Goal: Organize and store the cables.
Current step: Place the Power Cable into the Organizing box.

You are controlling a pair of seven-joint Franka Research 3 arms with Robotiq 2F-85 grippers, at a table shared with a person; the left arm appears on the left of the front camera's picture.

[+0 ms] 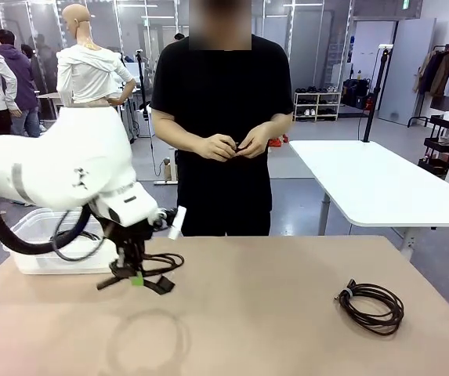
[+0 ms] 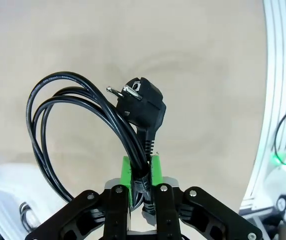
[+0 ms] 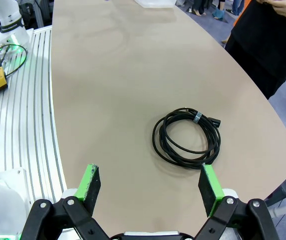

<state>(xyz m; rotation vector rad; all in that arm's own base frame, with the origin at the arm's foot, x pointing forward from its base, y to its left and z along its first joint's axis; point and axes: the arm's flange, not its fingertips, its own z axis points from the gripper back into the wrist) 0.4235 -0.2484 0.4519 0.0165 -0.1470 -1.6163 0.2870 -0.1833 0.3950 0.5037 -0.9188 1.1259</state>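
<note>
Hanging above the table's (image 1: 271, 329) left part in the front view, the left gripper (image 1: 135, 277) is clamped on a looped cable (image 1: 171, 261); a second coil (image 1: 371, 307) lies on the table's right part. From the left wrist, green pads (image 2: 127, 172) pinch that cable just below its plug (image 2: 143, 102). From the right wrist, the right gripper (image 3: 150, 186) gapes wide, empty, above the table near that coil.

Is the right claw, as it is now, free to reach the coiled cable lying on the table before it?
Probably yes: the right claw stands open, pointed toward the coiled cable, and nothing on the table lies between them.
</note>
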